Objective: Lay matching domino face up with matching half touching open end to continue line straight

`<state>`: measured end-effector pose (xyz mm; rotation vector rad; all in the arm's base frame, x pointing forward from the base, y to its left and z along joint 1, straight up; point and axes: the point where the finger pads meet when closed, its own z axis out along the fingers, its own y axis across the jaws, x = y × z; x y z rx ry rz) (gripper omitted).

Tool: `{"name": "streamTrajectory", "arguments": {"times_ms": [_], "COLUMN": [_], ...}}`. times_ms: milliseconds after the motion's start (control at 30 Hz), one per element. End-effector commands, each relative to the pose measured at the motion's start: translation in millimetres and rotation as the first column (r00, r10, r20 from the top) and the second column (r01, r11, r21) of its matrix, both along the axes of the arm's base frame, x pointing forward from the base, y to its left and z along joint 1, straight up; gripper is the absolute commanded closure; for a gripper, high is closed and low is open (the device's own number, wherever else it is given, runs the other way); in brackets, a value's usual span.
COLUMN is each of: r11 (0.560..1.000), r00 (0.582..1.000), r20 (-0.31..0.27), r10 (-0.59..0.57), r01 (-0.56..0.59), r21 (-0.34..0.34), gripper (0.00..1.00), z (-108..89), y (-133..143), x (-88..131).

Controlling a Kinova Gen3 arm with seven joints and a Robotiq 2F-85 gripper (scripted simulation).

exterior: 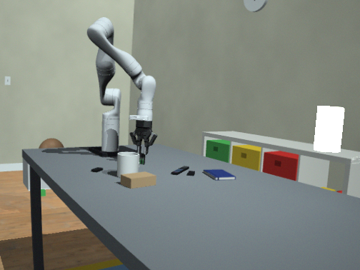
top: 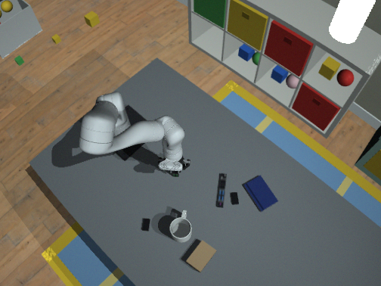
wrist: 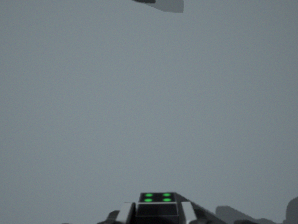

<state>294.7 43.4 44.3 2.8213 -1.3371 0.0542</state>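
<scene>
My gripper [top: 174, 171] [exterior: 141, 157] [wrist: 157, 212] is shut on a black domino [exterior: 142, 160] [wrist: 158, 198], held upright just above the table. Four green pips show on its visible part in the wrist view; the rest is hidden. The line of dominoes [top: 221, 190] [exterior: 180, 170] lies face up, with blue pips near its middle and purple at its lower end in the top view. One dark domino [top: 234, 198] [exterior: 191, 173] lies beside the line. Another [top: 145, 225] [exterior: 96, 169] lies left of the mug. A third [top: 175, 213] lies in the mug's shadow, its face unclear.
A white mug [top: 181, 230] [exterior: 128, 164] stands between the left domino and the line. A tan block [top: 200, 256] [exterior: 138, 180] lies near the mug. A blue book [top: 260, 193] [exterior: 219, 174] lies right of the line, on the grey table [top: 302, 234] [exterior: 221, 221].
</scene>
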Motion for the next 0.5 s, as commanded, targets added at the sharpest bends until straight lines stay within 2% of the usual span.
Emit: {"name": "streamTrajectory", "arguments": {"times_ms": [0,467], "r11": [1.0,1.0], "r00": [1.0,1.0], "r20": [0.007,0.022], "r10": [0.006,0.006], "r01": [-0.006,-0.005], "r21": [-0.008,-0.027], "gripper": [0.67,0.67], "z": [-1.1,-1.0], "y": [0.7,1.9], "x": [0.3,-0.8]}}
